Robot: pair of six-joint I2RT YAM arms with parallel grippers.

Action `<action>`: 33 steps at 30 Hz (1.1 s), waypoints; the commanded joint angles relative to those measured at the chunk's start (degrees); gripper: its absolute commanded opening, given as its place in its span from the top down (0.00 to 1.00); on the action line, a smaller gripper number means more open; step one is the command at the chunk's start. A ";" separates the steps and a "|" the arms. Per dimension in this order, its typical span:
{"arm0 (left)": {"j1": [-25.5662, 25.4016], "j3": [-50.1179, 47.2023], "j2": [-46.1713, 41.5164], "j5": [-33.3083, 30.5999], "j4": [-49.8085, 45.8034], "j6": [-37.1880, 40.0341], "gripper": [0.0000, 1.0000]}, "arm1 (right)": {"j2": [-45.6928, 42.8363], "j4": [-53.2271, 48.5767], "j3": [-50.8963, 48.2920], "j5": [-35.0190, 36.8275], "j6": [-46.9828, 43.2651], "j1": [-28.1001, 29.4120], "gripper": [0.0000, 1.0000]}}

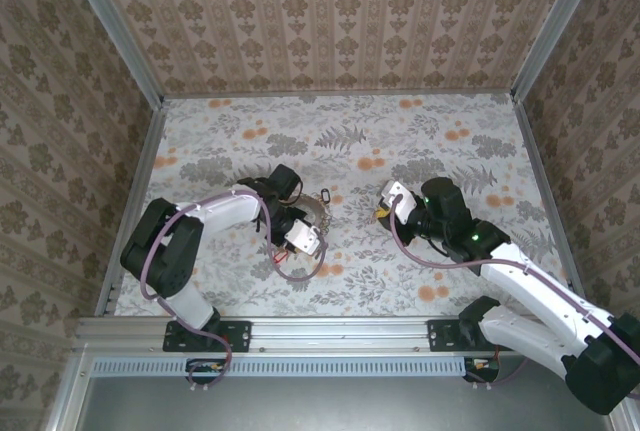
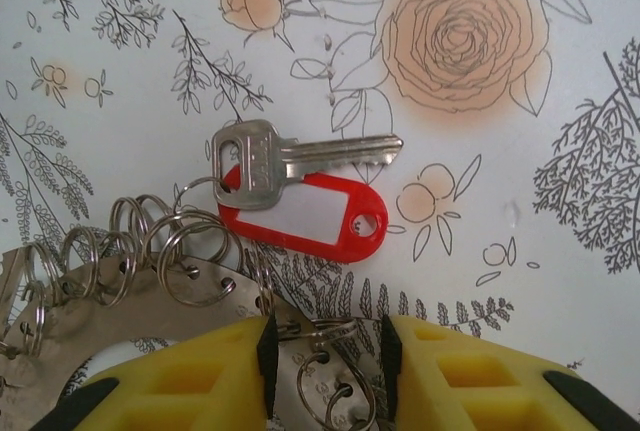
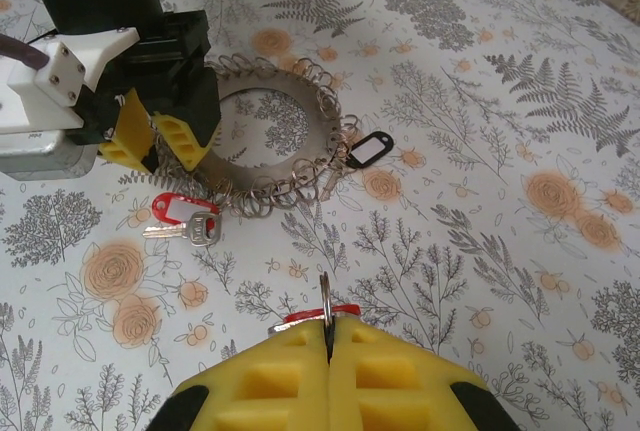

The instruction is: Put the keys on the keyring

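A floral-patterned table [image 1: 420,141] with two robot arms; a large flat silvery metal keyring [image 3: 325,126], its rim crowded with small wire loops, lies left of the table's middle, toward the near edge. The left gripper [image 2: 330,371] stands at its rim, yellow jaws apart around two small loops; whether the pads touch them is hard to tell. A silver key with a red plastic tag [image 2: 265,166] lies just beside the rim. The right gripper [image 3: 328,336], jaws together, pinches a thin metal loop [image 3: 325,296] upright; the red plastic beneath it is probably another key's tag. To do this well, the left should steady one loop firmly; the right should bring its loop in edge-on.
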 commanded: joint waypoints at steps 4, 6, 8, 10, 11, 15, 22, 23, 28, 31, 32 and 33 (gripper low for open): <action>-1.05 0.19 0.68 -1.22 0.54 3.42 0.65 | -1.49 0.17 -0.82 1.07 0.58 -0.27 1.00; -1.43 0.31 1.37 -1.75 1.15 3.92 0.65 | -1.49 0.49 -0.89 0.99 0.71 -0.27 1.00; -1.60 0.82 1.89 -1.72 1.00 3.71 0.65 | -1.47 0.42 -0.91 0.99 0.66 -0.27 1.00; -1.61 1.24 2.24 -0.90 1.07 3.23 0.65 | -1.65 0.30 -0.91 0.99 0.63 -0.27 1.00; -1.56 1.22 2.45 -0.55 1.13 3.05 0.65 | -1.73 0.20 -0.91 0.99 0.58 -0.27 1.00; -1.61 0.91 2.99 0.59 1.33 1.83 0.66 | -1.89 0.16 -1.07 0.99 0.59 -0.27 1.00; -1.22 0.21 1.12 1.68 0.82 -2.60 0.68 | -1.92 -0.06 -1.09 0.72 0.43 -0.27 1.00; -0.76 0.09 0.20 2.72 0.57 -3.81 0.67 | -1.92 -0.05 -1.09 0.64 0.41 -0.28 1.00; 1.20 0.07 -5.99 6.47 3.01 -21.85 0.56 | -2.10 -0.64 -0.53 0.46 0.02 -0.27 1.00; 0.46 2.19 -8.73 3.89 3.54 -42.66 0.53 | -1.98 -0.59 -0.39 0.80 -0.15 -0.30 1.00; -0.48 3.58 -9.04 1.73 2.77 -51.16 0.53 | -1.89 -0.50 -0.39 0.99 -0.15 -0.27 1.00; -1.61 5.40 -8.96 0.35 0.60 -58.79 0.53 | -1.75 -0.50 -0.34 1.16 -0.11 -0.27 1.00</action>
